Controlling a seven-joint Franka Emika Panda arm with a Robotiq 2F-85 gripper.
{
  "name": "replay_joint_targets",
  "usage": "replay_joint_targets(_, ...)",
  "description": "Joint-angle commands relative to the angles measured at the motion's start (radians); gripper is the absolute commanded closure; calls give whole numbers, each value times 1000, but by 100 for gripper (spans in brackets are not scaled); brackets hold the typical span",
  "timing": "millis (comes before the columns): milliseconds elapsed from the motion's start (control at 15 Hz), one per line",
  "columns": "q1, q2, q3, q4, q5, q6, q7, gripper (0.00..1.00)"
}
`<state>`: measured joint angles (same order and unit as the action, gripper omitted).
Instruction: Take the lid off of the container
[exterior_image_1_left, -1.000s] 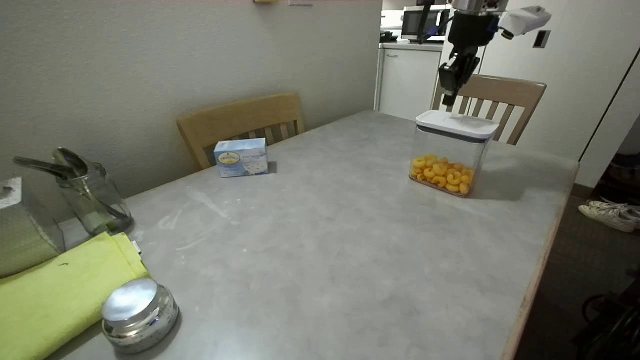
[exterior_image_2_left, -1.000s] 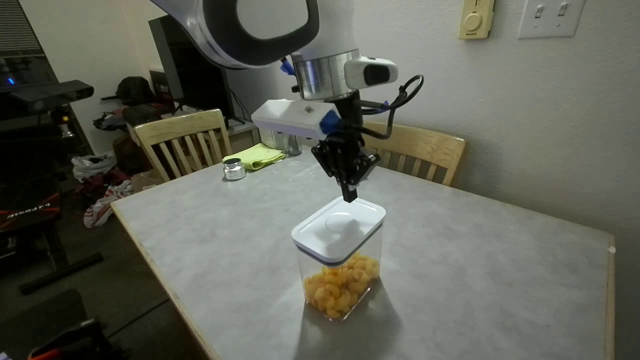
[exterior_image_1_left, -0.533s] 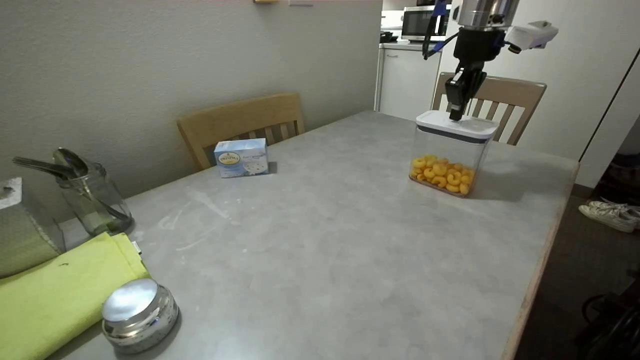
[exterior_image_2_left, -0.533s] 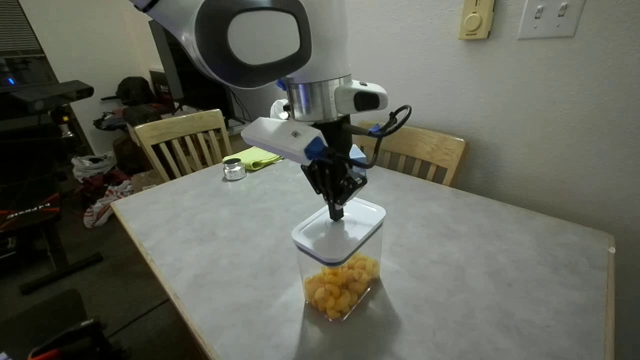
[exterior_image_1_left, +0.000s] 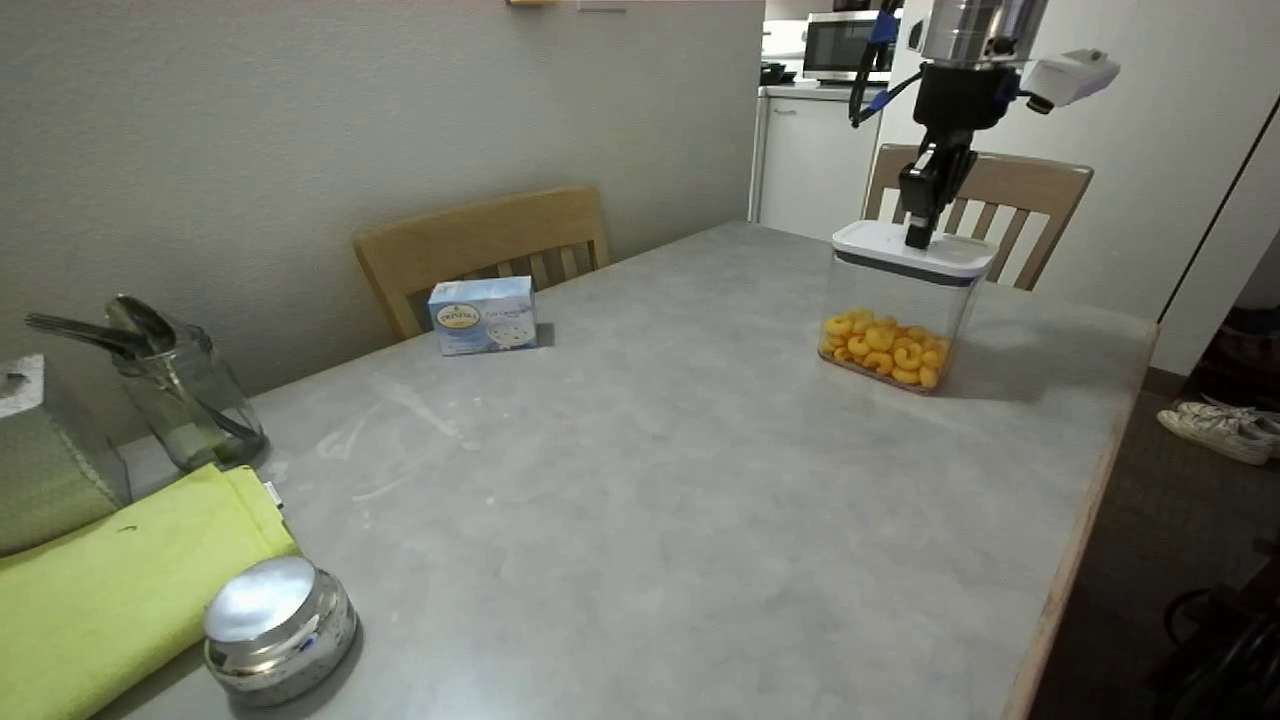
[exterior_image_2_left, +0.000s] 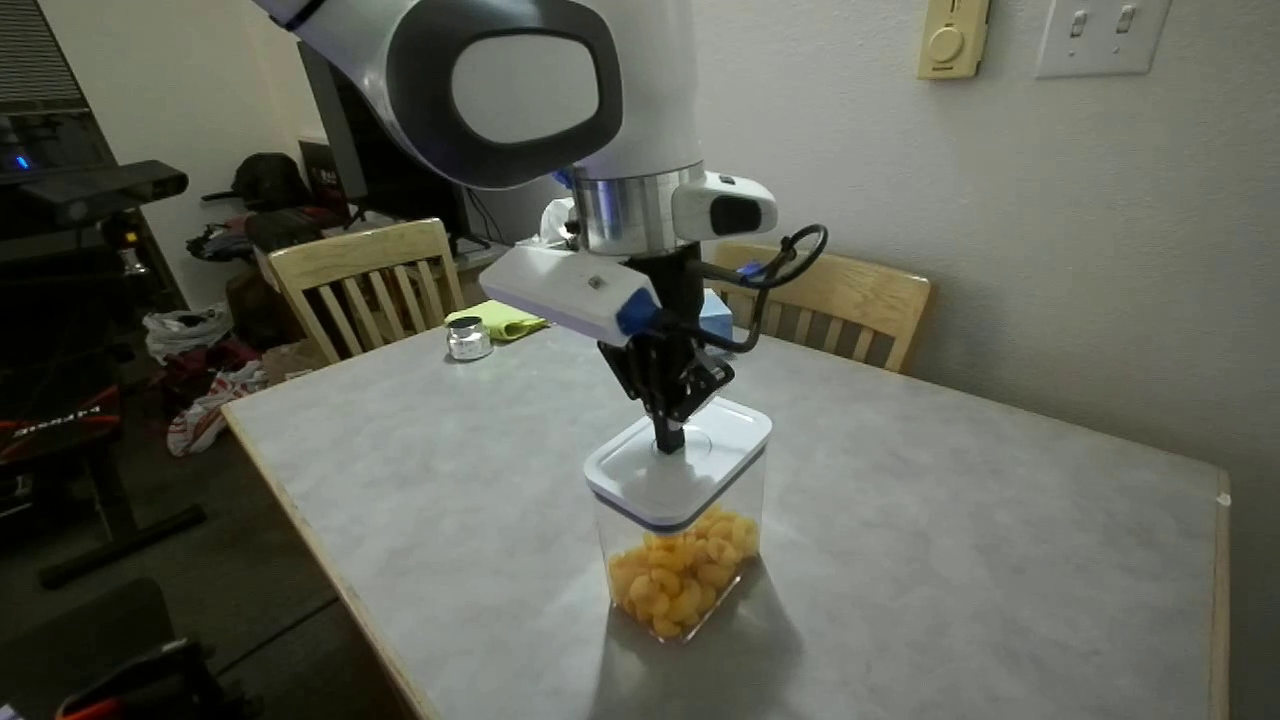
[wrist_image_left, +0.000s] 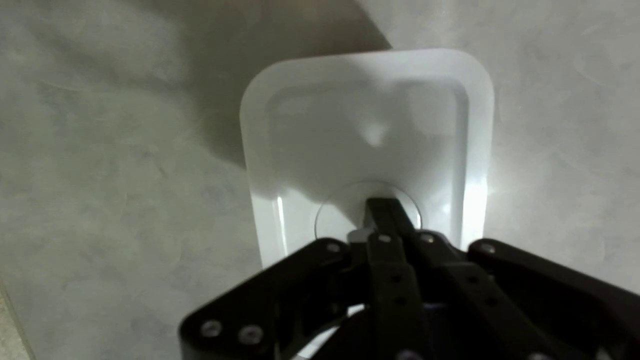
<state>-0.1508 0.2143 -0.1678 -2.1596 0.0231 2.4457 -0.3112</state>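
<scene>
On the surface (exterior_image_1_left: 640, 480), far right in an exterior view, stands the container (exterior_image_1_left: 892, 302). The pincer (exterior_image_2_left: 669, 443), pressed together, meets the seated lid (exterior_image_2_left: 672, 478) at its button (wrist_image_left: 340, 217): likely the pressing step. Next: push firmly, then lift.

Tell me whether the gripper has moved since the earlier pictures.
Yes. In both exterior views, the gripper has moved down toward the lid, which hasn't shifted.
</scene>
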Motion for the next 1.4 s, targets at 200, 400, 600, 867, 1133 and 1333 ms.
replay_joint_targets(200,-104,88,49,24,202,-49,-236,100)
replay_joint_targets(400,-109,73,49,36,201,-58,-263,100)
replay_joint_targets(600,-84,26,36,44,124,-75,-204,100)
replay_joint_targets(867,-60,-39,34,65,11,-108,-148,100)
replay_joint_targets(1133,-48,-83,36,74,-27,-118,-146,100)
replay_joint_targets(1333,-49,-86,33,69,-13,-103,-160,100)
